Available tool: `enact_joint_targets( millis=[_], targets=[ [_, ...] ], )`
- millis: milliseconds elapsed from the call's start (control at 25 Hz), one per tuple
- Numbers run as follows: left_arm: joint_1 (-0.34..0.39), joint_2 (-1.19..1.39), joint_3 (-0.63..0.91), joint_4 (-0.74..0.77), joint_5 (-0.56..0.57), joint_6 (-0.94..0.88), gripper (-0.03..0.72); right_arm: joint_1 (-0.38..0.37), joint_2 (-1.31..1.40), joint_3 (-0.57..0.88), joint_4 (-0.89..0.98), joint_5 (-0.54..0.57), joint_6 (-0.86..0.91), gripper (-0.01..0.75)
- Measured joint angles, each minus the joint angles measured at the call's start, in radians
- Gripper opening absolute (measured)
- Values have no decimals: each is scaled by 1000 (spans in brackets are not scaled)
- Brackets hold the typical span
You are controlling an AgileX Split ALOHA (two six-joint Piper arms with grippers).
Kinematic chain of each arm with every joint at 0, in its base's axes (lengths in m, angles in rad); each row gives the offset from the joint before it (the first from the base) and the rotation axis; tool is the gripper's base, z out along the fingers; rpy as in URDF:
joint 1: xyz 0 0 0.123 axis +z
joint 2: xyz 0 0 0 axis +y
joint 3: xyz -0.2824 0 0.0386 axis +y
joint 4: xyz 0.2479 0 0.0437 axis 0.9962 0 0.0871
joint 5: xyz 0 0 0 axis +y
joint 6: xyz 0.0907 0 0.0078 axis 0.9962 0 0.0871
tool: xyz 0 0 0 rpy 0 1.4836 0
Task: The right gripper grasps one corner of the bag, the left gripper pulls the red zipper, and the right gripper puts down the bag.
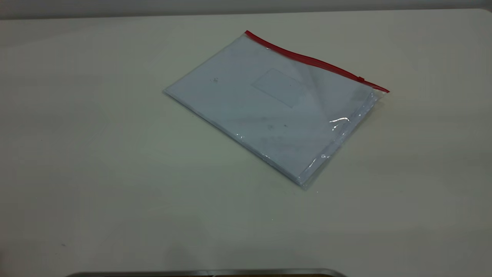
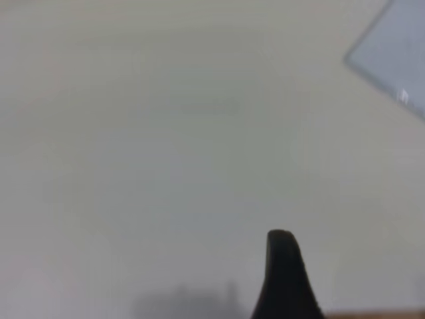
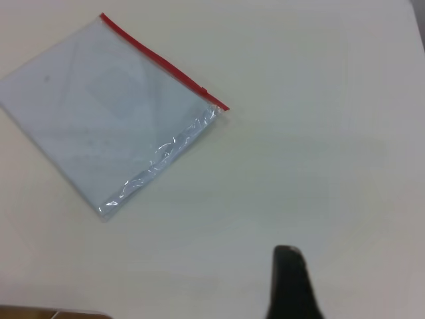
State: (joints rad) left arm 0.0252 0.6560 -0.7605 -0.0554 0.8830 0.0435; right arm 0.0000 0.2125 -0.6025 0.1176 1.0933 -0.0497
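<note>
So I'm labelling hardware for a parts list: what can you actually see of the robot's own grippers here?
Very little. Each wrist view shows a single black finger with a rounded tip, widening toward its base: the left gripper's finger and the right gripper's finger. No cables, markings or arm links are visible, and neither arm shows in the exterior view.

Glossy clear plastic bag [image 1: 269,111], matt table [image 1: 96,154].

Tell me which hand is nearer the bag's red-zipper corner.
Right, as far as the wrist views show. The right hand has the whole bag and its zipper corner in view; the left hand sees only a plain clear corner.
</note>
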Motion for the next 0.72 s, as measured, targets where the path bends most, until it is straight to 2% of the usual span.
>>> enact_joint_targets(
  millis=[80, 240, 400, 720],
  targets=[
    [0, 101, -78, -24, -18, 0, 580, 0, 99, -39, 0, -30, 3, 579],
    [0, 294, -195, -105, -56, 36, 580, 0, 308, -68, 20, -143, 4, 578],
    [0, 484, -267, -201, -152, 145, 580, 0, 522, -68, 114, -232, -29, 576],
    [0, 872, -422, -442, -217, 500, 580, 0, 946, -68, 406, -419, -341, 576]
  ],
)
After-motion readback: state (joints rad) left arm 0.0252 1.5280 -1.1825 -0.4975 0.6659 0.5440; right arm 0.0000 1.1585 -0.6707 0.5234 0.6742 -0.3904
